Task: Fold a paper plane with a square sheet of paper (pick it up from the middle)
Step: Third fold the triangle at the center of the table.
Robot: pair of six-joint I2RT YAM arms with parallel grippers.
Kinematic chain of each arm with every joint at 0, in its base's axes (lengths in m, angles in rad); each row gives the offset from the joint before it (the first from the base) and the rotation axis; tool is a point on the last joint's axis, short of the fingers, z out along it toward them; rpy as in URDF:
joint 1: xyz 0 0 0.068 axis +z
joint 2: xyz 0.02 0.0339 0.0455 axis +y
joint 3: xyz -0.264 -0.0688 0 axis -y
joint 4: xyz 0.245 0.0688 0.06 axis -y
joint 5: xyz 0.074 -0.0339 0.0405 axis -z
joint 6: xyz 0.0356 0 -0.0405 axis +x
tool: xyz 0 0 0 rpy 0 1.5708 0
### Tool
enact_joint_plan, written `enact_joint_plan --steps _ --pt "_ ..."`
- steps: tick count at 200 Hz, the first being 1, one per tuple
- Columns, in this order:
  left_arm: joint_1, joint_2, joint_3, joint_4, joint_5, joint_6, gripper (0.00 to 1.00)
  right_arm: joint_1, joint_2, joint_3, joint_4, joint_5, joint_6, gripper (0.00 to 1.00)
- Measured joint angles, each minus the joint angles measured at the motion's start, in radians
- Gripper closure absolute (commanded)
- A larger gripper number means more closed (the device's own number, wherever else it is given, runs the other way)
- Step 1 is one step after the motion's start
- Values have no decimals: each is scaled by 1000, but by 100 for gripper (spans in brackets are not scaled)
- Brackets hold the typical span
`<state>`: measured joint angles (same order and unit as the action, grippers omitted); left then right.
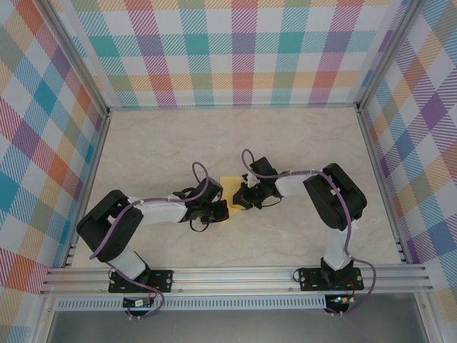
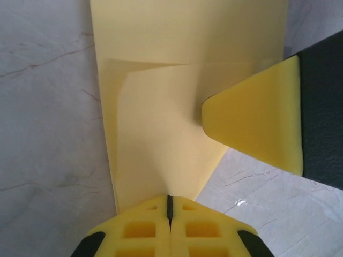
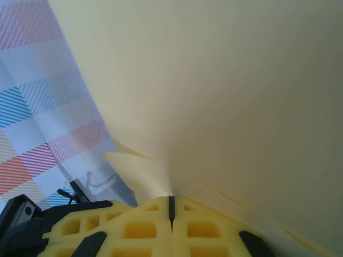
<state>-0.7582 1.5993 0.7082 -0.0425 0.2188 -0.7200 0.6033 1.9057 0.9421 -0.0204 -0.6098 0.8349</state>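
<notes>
**Top external view.** Seen at mid-table, between the two arms: yellow paper sheet (image 1: 230, 186), partly folded, over the pale marbled tabletop (image 1: 157, 143). Met from the left by the left gripper (image 1: 219, 209) and from the right by the right gripper (image 1: 240, 199), the two close together.

**Left wrist view.** Left gripper (image 2: 170, 213) with jaws pressed together, pinching the near edge of the sheet (image 2: 161, 134). Slanting creases and an overlapping flap visible across the paper. Touched on its right side by one yellow finger (image 2: 257, 123) of the right gripper.

**Right wrist view.** Right gripper (image 3: 171, 210) likewise pinched tight on the sheet (image 3: 225, 96), which rises steeply before the lens. Checked wall (image 3: 32, 80) behind, at left.
</notes>
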Motion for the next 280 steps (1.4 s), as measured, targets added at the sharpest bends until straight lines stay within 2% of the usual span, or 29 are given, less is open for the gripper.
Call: enact_joint_plan --steps 26,46,76,101,130,163,204,280 --pt "0 -26 0 -44 -27 10 91 2 0 -3 6 7 -2 100" --pt "0 -75 2 -103 -47 6 88 2 -3 -13 22 6 2 100" --pt "0 -168 35 -137 -57 -54 91 2 -4 -17 32 6 19 100" --pt "-2 -208 19 -33 -51 -166 92 2 -4 -17 32 6 26 100" --pt "-12 -192 -37 65 -52 -265 94 2 -4 -16 31 7 29 100" --pt "-41 -118 -44 112 -37 -306 98 2 -4 -16 31 7 29 100" --pt "-76 -73 -43 124 -48 -312 97 2 -4 -16 31 7 29 100" --pt "-77 -11 -45 109 -95 -303 99 2 -4 -16 28 10 28 100"
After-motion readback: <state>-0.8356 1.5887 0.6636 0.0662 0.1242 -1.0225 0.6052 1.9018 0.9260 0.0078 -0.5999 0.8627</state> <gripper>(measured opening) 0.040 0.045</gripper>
